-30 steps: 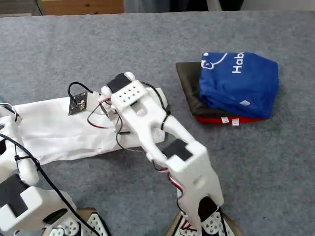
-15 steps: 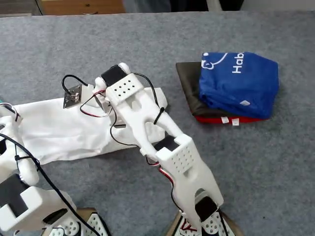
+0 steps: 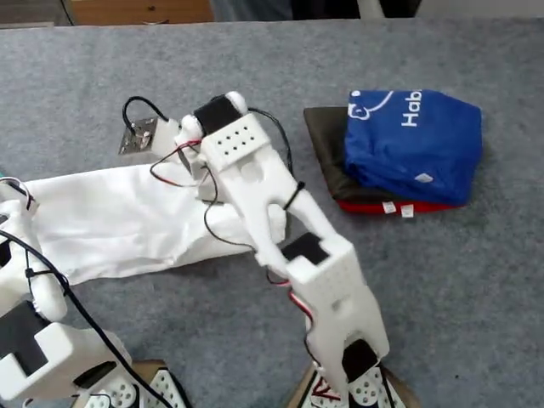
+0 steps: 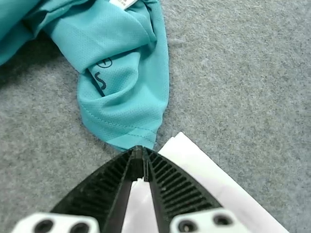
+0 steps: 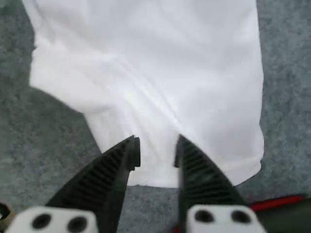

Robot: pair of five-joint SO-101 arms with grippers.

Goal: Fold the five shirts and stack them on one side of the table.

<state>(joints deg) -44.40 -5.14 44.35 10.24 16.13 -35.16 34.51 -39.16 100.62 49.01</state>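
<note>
While the white shirt is spread flat at the left of the table, well apart from the folded stack at the right, the right gripper is held over one end with jaws partly apart and nothing between them. The left gripper is shut on nothing just above the opposite end (a teal shirt lies just beside). For a clean fold, the hem should be gripped squarely, then lifted and carried across.

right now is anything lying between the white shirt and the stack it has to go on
Nothing visible lies between them: bare grey table separates the white shirt from the stack topped by the blue shirt. The right pincer hangs open over the white shirt's end nearest the stack.
</note>
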